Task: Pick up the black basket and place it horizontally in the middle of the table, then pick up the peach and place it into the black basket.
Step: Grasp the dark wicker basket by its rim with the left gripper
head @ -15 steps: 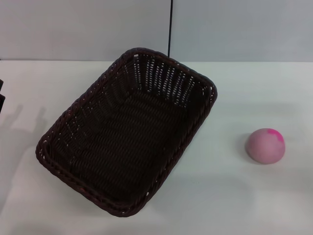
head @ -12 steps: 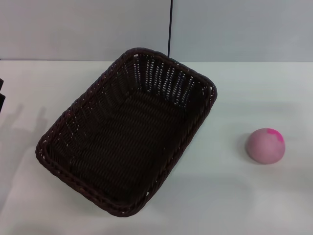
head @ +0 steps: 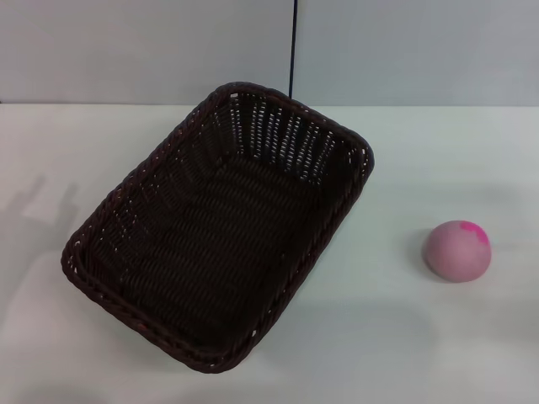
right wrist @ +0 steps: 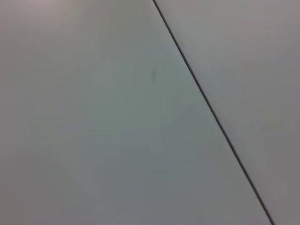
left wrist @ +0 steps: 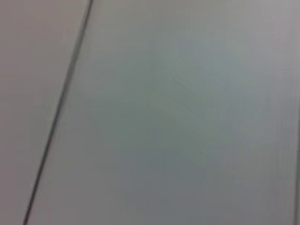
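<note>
Two task items are sitting on the table (head: 404, 353) in the head view: the black basket (head: 217, 225) is lying diagonally, left of centre, one corner pointing toward the far wall and the opposite one toward the near edge, and the peach (head: 456, 250) is resting well apart from it on the right, its magenta blotch facing up. Nothing is lying inside the basket.

Neither gripper is showing in any view. Both wrist cameras are looking only at a plain grey panel crossed by a thin dark seam, so how far either pair of jaws is standing open cannot be told.

Judging by the layout, the basket is waiting to be lifted and turned, so the task looks barely begun. Several risks are standing out. A pinch on one braided rim edge is likely to let the large basket swing or tilt, since the weight would be hanging off one side. Setting it down without enough rotation would be leaving it skewed rather than horizontal. Sweeping it rightward too far could be nudging the round peach, which would probably roll toward the table edge.
</note>
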`<state>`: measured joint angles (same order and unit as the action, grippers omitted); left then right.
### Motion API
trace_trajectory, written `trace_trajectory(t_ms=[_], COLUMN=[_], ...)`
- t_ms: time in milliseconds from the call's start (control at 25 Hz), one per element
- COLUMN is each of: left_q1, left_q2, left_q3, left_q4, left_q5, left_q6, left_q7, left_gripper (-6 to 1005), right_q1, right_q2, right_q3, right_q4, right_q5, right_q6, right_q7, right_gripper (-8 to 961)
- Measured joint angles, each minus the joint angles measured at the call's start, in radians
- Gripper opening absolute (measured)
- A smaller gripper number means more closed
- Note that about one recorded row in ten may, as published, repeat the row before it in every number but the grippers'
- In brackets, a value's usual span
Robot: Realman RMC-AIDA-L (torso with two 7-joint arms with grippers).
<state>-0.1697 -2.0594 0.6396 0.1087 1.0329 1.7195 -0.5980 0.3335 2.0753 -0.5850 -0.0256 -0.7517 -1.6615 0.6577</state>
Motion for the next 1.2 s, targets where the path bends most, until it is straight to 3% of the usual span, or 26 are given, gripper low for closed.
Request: trace_trajectory(t_ms=[40,80,240,480,680,760,800,840,880,1040,1200], left_q1=[0.028,0.028,0.106,0.178,0.181,0.164,0.164,0.109,0.109,-0.004,-0.083], left_q2=[0.000,0.000,0.001,-0.001,-0.007,-0.007,-0.007,-0.004,-0.004,-0.004,-0.004], left_q3=[0.051,0.051,0.130,0.134,0.144,0.164,0.164,0.205,0.205,0.326,0.393], left_q4=[0.107,0.107,0.427,0.943,1.283,1.393,1.393,1.532,1.532,1.658,1.669], left_q5=[0.003,0.003,0.053,0.321,0.506,0.585,0.585,0.750,0.750,1.064,1.205], left_q6=[-0.023,-0.023,-0.091,-0.168,-0.178,-0.185,-0.185,-0.190,-0.190,-0.175,-0.131], left_q7=[-0.107,-0.107,-0.383,-0.846,-1.116,-1.237,-1.237,-1.445,-1.445,-1.716,-1.815], left_gripper=[511,506,488,490,526,555,570,584,587,600,613], right_q1=[-0.014,-0.014,-0.038,-0.047,-0.051,-0.051,-0.051,-0.051,-0.051,-0.055,-0.056], right_q2=[0.000,0.000,0.000,-0.001,-0.002,-0.003,-0.004,-0.005,-0.005,-0.005,-0.004], right_q3=[-0.002,-0.002,0.002,-0.002,-0.003,-0.003,-0.002,0.000,0.000,0.008,0.008], right_q4=[-0.014,-0.014,-0.028,-0.033,-0.034,-0.035,-0.036,-0.040,-0.040,-0.045,-0.048], right_q5=[0.000,0.000,0.000,0.000,0.000,0.000,0.000,0.000,0.000,0.003,0.005], right_q6=[-0.003,-0.003,-0.006,-0.005,0.000,0.001,0.001,0.005,0.005,0.012,0.015], right_q7=[0.018,0.018,0.031,0.035,0.036,0.036,0.036,0.036,0.036,0.036,0.036], right_gripper=[721,721,720,718,716,716,715,715,715,713,712])
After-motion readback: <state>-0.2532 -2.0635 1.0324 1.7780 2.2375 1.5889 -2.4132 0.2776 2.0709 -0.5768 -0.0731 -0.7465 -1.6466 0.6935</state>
